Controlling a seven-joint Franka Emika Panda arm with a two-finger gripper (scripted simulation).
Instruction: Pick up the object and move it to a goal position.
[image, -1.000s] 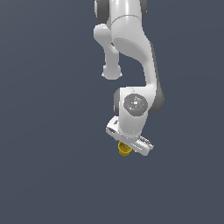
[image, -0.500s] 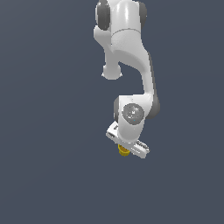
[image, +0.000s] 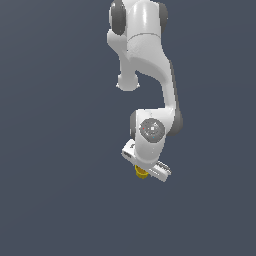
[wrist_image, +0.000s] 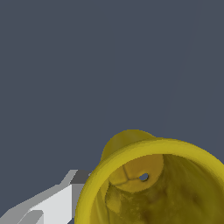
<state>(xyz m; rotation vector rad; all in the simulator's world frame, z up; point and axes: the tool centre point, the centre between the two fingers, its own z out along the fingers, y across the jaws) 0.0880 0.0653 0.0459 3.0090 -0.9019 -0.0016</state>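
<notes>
Gripping: white claw clamped on yellow hollow cup | round smooth rim | mottled inside

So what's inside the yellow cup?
Nothing loose: the yellow cup looks hollow, with a small hole in its base. A gripper finger shows beside it. The lower inside is cut off by the frame.

Object: small yellow hollow cup, round rim, small hole inside.
Place: tucked just under my tool.
</notes>
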